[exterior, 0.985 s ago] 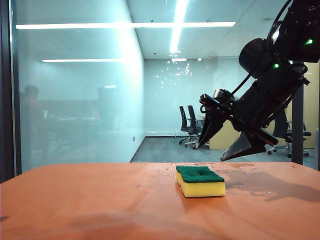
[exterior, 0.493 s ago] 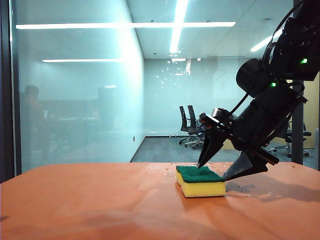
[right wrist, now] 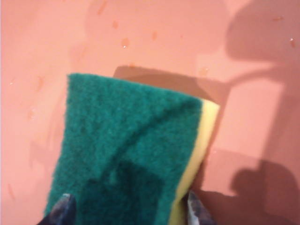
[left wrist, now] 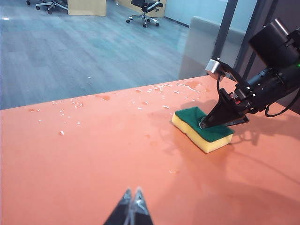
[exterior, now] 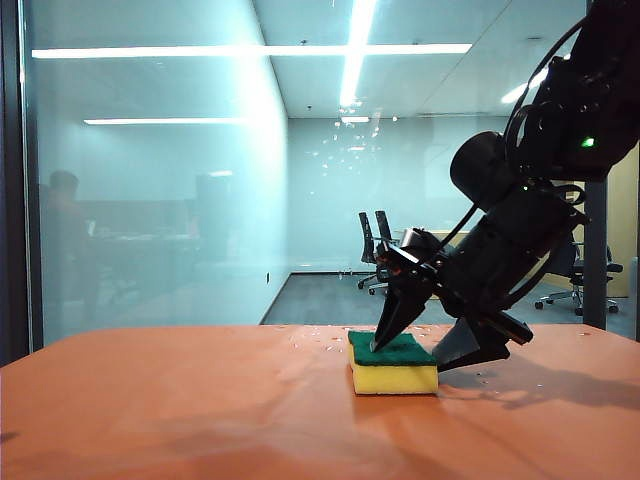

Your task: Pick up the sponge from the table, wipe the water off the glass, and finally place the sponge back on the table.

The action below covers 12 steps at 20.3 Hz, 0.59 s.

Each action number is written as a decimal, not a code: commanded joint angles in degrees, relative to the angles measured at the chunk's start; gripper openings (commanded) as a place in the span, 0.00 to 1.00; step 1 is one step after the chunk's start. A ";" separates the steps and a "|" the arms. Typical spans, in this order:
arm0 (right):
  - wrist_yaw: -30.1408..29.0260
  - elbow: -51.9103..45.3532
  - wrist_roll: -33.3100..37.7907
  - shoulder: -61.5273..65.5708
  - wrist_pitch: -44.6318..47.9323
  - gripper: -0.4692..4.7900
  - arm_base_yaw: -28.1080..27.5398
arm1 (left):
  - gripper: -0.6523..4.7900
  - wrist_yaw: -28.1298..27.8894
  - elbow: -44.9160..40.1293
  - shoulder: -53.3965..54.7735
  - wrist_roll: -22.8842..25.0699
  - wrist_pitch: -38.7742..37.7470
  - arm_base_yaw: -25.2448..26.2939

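The sponge [exterior: 393, 366], yellow foam with its green layer facing up, lies on the orange table [exterior: 180, 410] right of centre. My right gripper [exterior: 411, 353] has come down over it, open, with one fingertip on the sponge's green top and the other at its right side. In the right wrist view both tips [right wrist: 63, 207] of this gripper [right wrist: 130, 208] show at the lower edge. My left gripper [left wrist: 132, 192] hovers shut above bare table, well short of the sponge [left wrist: 199, 133]. The glass [exterior: 180, 200] stands behind the table with water [exterior: 340, 150] droplets glinting on it.
Water drops also dot the table near its far edge [left wrist: 61, 132]. A dark frame [exterior: 10, 180] borders the pane at the left and a dark post [exterior: 596, 250] stands at the right. Office chairs [exterior: 378, 250] show through the glass.
My right gripper has dropped down and leftward from above the table until one finger is on top of the sponge and the other at its right side. The sponge has shifted slightly to the left.
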 commanded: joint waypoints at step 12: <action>1.44 0.22 -0.22 0.28 1.90 0.08 0.00 | 0.11 0.26 0.20 0.09 0.20 -0.09 -0.02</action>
